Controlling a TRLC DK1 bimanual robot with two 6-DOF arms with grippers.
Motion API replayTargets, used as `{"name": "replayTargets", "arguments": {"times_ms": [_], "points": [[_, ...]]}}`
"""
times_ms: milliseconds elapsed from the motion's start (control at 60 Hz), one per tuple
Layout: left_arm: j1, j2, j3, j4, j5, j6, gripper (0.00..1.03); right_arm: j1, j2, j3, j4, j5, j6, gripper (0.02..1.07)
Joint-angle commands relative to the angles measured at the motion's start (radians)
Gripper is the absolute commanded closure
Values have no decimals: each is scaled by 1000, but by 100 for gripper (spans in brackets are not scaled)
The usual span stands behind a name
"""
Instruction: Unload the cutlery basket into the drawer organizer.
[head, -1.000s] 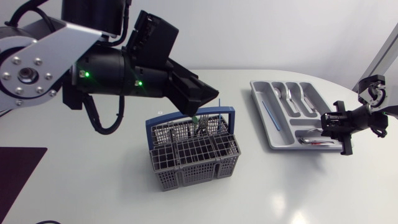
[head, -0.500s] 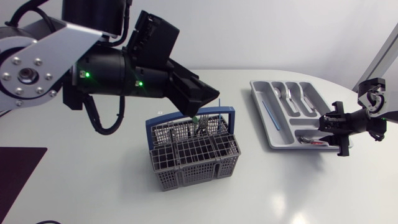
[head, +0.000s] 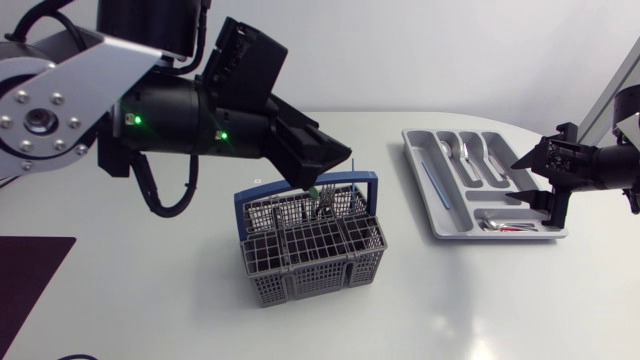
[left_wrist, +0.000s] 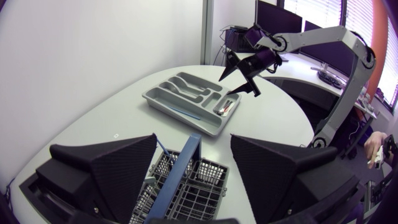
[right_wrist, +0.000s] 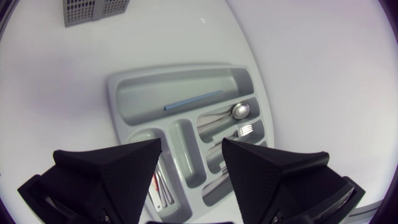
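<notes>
Since the frame of a second ago, nothing has been shifted at the near end of the table (head: 150, 290). The cutlery basket (head: 300, 275) is found at mid-table as before, with the left gripper (head: 330, 158) held above it, fingers spread wide and empty. The blue handle (head: 305, 188) is seen from the left wrist between and below those fingers. Its long axis runs across the head view, tilted slightly up toward the right. Dark cutlery (head: 325, 203) is stood upright in a rear compartment.

Farther back and to the right, the drawer organizer (head: 438, 205) is laid flat on the table, its long axis running from far-left to near-right in the head view. A thin blue stick (head: 430, 178) is aligned with that axis in the outer long slot. Spoons (head: 457, 150) are laid parallel beside it, bowls toward the far end, and red-handled pieces (head: 510, 228) lie crosswise in the near compartment.

Change recorded here — the right gripper (right_wrist: 191, 149), earlier low over that near compartment, has been raised and drawn back toward the table's right edge. Its fingers are parted and nothing is held.
</notes>
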Motion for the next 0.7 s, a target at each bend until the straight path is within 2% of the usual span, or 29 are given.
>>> {"name": "replayTargets", "arguments": {"times_ms": [0,133,350,433,583,683], "points": [[8,-7,-10,-27,-8,35,21,35,-48,-38,-36,-27,101,34],[2,-6,0,-67,-53,90,21,84,-119,-62,-63,-77,214,30],[5,-34,-32,-174,-99,188,23,228,-201,-93,-72,-104,433,30],[2,-76,-78,-194,-117,205,32,296,-211,-96,-68,-106,532,30],[11,-139,-153,-199,-131,211,58,374,-208,-98,-23,-107,660,31],[22,-172,-213,-199,-131,214,81,422,-186,-93,6,-119,733,46]]}}
